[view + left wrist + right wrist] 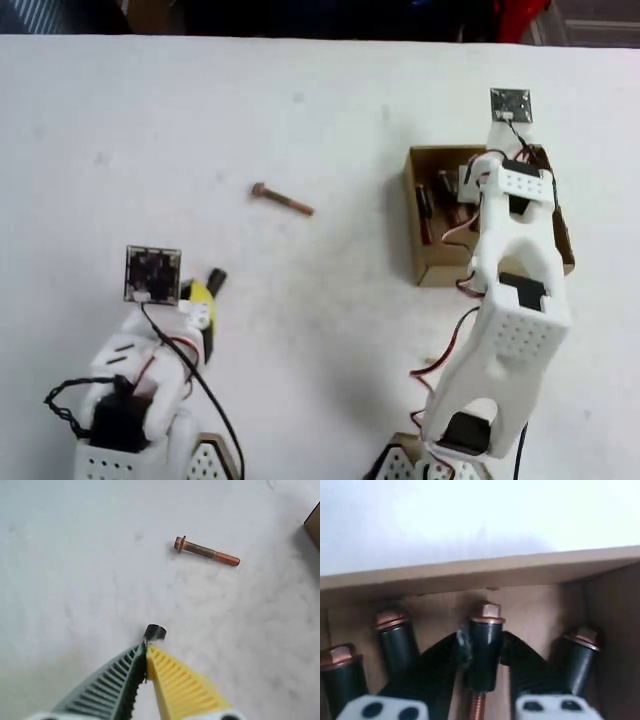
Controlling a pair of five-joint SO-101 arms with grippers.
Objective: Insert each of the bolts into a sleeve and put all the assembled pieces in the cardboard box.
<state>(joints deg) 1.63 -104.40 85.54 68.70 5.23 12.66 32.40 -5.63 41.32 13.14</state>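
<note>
Your right gripper (484,655) sits inside cardboard box (470,572), fingers (442,665) pressed against both sides of assembled piece (485,635), centre of frame. Other assembled pieces (395,640) lie alongside in box: two at left, one at right. Your left gripper (146,650), lower centre, is pinched shut on black sleeve (155,632). Bare bolt (206,551) lies on table (75,555), upper right of centre, well apart from sleeve. Judgement: four pieces boxed once you release; one insertion and one drop-off left.
</note>
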